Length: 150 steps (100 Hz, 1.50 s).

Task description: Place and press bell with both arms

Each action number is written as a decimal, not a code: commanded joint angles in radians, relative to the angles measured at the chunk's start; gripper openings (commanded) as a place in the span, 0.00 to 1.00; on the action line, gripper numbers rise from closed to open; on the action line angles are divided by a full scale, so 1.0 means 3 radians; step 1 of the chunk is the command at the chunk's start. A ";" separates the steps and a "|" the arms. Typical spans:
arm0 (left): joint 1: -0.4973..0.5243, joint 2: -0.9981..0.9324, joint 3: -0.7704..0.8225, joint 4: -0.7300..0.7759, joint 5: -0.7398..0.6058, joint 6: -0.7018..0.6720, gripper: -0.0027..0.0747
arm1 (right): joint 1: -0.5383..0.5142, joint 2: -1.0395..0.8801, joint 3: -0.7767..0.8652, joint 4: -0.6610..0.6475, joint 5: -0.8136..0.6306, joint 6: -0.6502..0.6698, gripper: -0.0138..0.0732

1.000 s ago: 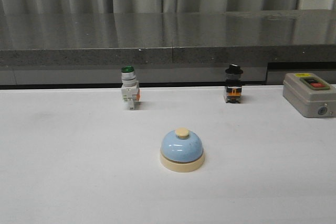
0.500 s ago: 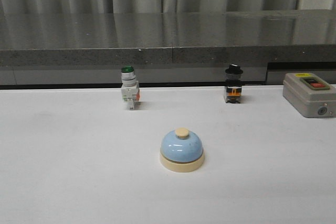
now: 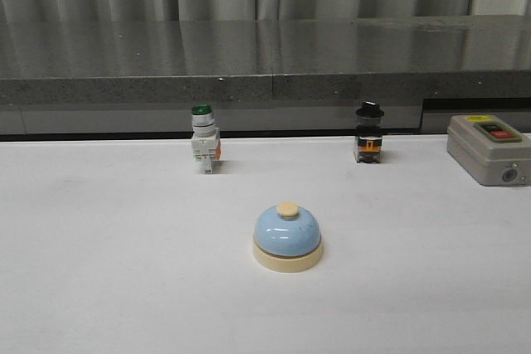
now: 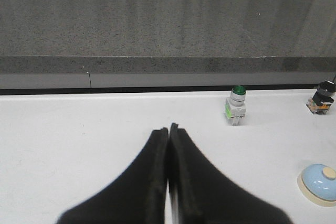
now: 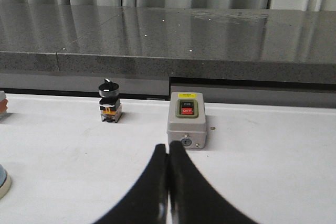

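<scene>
- Nothing has moved since the earlier frames; neither arm enters the front view.
- Left gripper (image 4: 168, 132) and right gripper (image 5: 168, 149) both have fingers pressed together, holding nothing.
- Bell (image 3: 287, 236) sits upright mid-table.
- Farther back stand the green-capped switch (image 3: 204, 148), black-knobbed switch (image 3: 369, 133) and grey box (image 3: 489, 148).

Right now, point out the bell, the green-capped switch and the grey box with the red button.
bell (image 3: 287, 233), front view, blue dome.
green-capped switch (image 3: 203, 140), front view, white body.
grey box (image 5: 185, 120), right wrist view, front face.
</scene>
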 commanded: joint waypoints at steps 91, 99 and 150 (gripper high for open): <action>0.0007 -0.1158 0.1701 0.0615 -0.1653 -0.0064 0.01 | -0.0009 -0.0074 -0.0051 -0.0024 -0.0275 -0.0013 0.09; 0.0007 -0.1158 0.1807 0.0698 -0.1830 -0.0188 0.01 | -0.0009 -0.0074 -0.0051 -0.0024 -0.0275 -0.0013 0.09; 0.0007 -0.1158 0.1886 0.0729 -0.1908 -0.0323 0.01 | -0.0009 -0.0074 -0.0051 -0.0024 -0.0275 -0.0013 0.09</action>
